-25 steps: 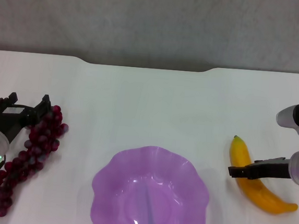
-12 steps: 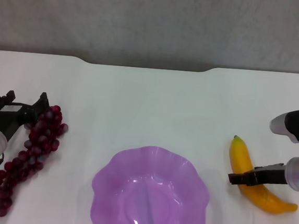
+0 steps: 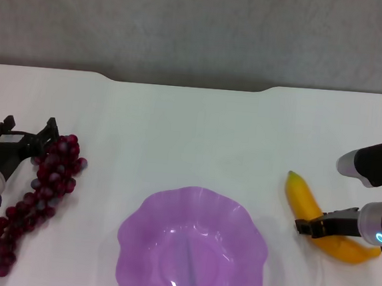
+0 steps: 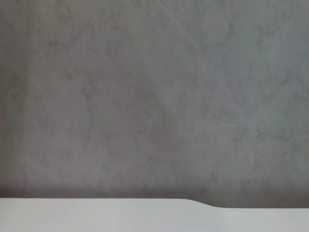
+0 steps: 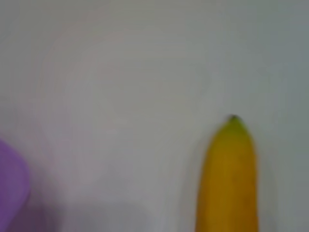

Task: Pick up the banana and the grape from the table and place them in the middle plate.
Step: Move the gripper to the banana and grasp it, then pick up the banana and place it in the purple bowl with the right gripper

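The yellow banana (image 3: 304,198) lies on the white table (image 3: 192,130) to the right of the purple scalloped plate (image 3: 127,234). My right gripper (image 3: 309,227) crosses the banana's middle and is closing on it; only one dark finger shows. The right wrist view shows the banana's green-tipped end (image 5: 229,179) and a bit of the plate's rim (image 5: 12,193). The dark red grape bunch (image 3: 43,190) lies at the left of the table. My left gripper (image 3: 21,130) is open at the bunch's far end, one finger (image 3: 49,132) well above the top grapes.
The table's far edge has a notch (image 3: 186,84), with a grey wall behind it. The left wrist view shows only that wall and the table edge (image 4: 96,205). The plate holds nothing.
The banana's tip has shifted left and its whole body has turned a little under the right gripper. My left gripper has drawn back slightly to the left beside the grapes.
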Controlling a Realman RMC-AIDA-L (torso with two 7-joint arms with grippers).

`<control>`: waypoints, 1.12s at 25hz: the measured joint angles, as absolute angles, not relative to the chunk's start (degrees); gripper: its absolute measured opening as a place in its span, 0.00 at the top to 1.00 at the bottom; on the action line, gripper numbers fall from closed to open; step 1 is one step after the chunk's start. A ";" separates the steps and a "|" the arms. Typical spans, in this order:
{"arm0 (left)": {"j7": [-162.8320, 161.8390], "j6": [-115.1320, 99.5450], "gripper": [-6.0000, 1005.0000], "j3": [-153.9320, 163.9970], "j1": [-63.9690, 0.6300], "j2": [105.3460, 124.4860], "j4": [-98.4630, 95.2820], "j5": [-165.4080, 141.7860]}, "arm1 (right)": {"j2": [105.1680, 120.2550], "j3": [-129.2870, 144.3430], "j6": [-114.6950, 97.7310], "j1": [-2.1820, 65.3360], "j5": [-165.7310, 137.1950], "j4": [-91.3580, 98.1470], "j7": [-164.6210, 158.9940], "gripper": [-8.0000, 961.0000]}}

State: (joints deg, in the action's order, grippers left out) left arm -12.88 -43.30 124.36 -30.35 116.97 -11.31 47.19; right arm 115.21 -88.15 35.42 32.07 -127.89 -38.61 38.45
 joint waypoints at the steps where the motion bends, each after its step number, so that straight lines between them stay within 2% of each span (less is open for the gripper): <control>1: -12.80 -43.28 0.11 124.43 -30.39 117.03 -11.33 47.20 | 115.23 -87.87 35.12 32.02 -127.86 -38.62 38.44 0.33; 7: -12.71 -43.21 0.11 124.59 -30.49 117.04 -11.51 47.20 | 115.31 -86.66 34.39 31.92 -127.60 -38.96 38.39 0.48; 13: -12.69 -43.22 0.11 124.42 -30.24 117.04 -11.40 47.20 | 115.21 -84.97 36.08 29.83 -126.46 -44.83 38.43 0.48; 21: -12.66 -43.00 0.11 124.31 -30.01 117.07 -11.11 47.20 | 114.87 -84.87 48.67 21.38 -125.85 -70.75 40.52 0.47; 28: -12.65 -43.05 0.11 124.36 -30.44 117.07 -11.17 46.97 | 114.95 -78.33 50.28 23.06 -114.95 -72.15 48.85 0.45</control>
State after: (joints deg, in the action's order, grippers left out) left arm -12.65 -43.05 124.36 -30.44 117.07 -11.17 46.97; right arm 114.95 -78.33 50.28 23.06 -114.95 -72.15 48.85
